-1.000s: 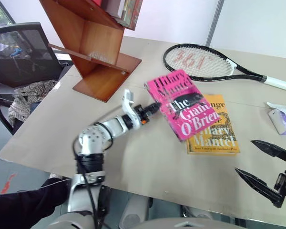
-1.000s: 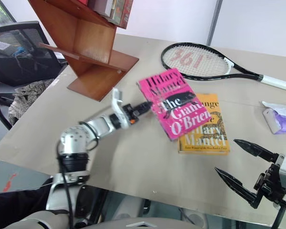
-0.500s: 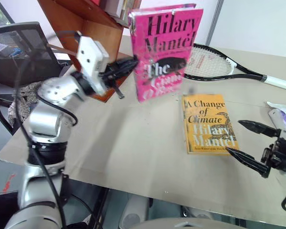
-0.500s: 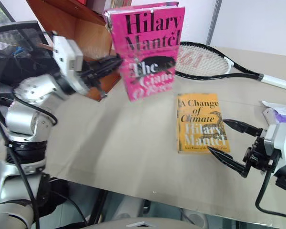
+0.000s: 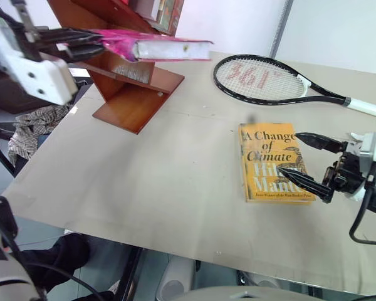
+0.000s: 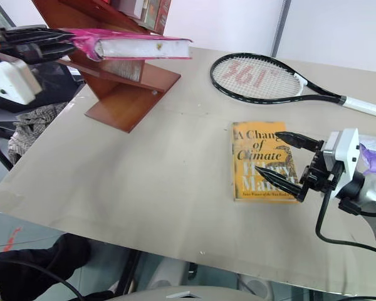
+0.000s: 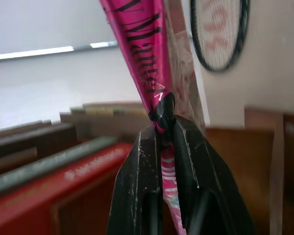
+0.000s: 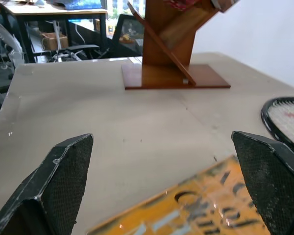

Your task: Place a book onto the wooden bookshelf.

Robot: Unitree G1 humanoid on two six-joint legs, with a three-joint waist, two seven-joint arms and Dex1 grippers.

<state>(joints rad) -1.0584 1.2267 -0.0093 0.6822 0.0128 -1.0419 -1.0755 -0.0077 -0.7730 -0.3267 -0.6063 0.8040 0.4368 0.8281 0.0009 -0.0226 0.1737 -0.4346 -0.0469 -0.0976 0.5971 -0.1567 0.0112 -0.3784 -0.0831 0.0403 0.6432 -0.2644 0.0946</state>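
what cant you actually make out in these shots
- The book: held flat and edge-on in the eye views, so its cover lettering can't be read; the left wrist view shows blurred letters beside the left pincer.
- The wooden bookshelf: top cut off by the eye views' upper edge; the books on it are unreadable.
- The yellow book: the open right pincer covers part of its title.
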